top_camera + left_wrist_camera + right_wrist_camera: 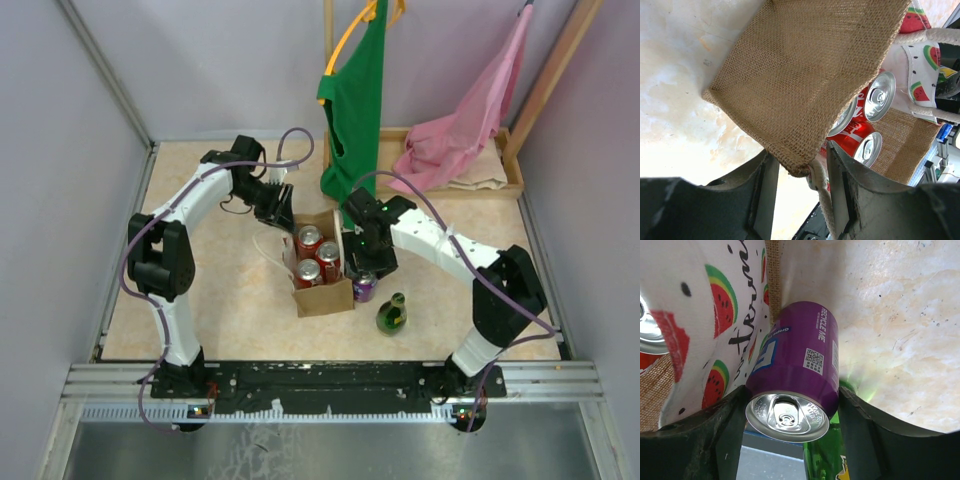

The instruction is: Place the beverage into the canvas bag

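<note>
purple can (792, 370) | right fingers (730, 425) flanking, grip unclear | left fingers (837, 190) pinch canvas bag (805, 85)

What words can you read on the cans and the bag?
"RECYCLE ME" on the purple can; smaller print below it and its QR code are too small to read.
"Grape" near the purple can's left edge, partly cut off.
Black script on the canvas bag: only partly in view, not readable.
Red cans: white lettering, unreadable.

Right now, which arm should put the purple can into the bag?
Right. The right gripper already straddles the purple can beside the bag. The left gripper is busy holding the bag's burlap edge open.
</note>
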Action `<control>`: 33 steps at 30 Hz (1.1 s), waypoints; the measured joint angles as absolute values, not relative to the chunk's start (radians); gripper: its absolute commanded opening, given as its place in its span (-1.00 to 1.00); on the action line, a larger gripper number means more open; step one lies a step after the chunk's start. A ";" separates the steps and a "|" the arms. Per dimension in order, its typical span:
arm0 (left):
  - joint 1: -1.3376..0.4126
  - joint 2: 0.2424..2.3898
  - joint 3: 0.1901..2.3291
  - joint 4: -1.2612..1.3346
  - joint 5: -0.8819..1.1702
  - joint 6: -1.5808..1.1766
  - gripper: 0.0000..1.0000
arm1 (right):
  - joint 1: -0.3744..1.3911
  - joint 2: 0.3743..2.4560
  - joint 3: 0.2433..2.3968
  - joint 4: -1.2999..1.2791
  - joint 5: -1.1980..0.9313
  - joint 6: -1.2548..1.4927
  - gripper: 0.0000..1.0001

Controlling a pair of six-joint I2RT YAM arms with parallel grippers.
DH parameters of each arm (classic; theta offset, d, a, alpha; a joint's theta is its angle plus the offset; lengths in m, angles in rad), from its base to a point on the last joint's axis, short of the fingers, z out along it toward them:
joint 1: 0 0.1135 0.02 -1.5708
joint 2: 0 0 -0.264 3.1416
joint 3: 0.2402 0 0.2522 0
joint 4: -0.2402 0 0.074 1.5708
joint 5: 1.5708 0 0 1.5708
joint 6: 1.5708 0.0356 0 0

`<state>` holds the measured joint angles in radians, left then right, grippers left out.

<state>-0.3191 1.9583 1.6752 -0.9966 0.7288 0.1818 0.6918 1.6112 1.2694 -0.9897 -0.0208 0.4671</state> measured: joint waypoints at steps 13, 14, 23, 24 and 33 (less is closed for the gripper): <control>-0.319 1.962 1.681 -1.001 0.729 0.181 -0.03 | 0.692 1.611 1.267 -0.989 -0.016 0.470 -0.94; -0.319 1.962 1.682 -1.001 0.729 0.181 -0.03 | 0.692 1.611 1.268 -0.989 -0.015 0.472 -0.97; -0.319 1.964 1.686 -1.004 0.729 0.181 -0.03 | 0.688 1.604 1.272 -1.006 0.037 0.492 -1.00; -0.319 1.964 1.687 -1.004 0.729 0.182 -0.03 | 0.685 1.602 1.272 -1.010 0.047 0.492 -1.00; -0.319 1.964 1.687 -1.004 0.729 0.181 -0.03 | 0.585 1.576 1.282 -1.061 0.136 0.472 -1.00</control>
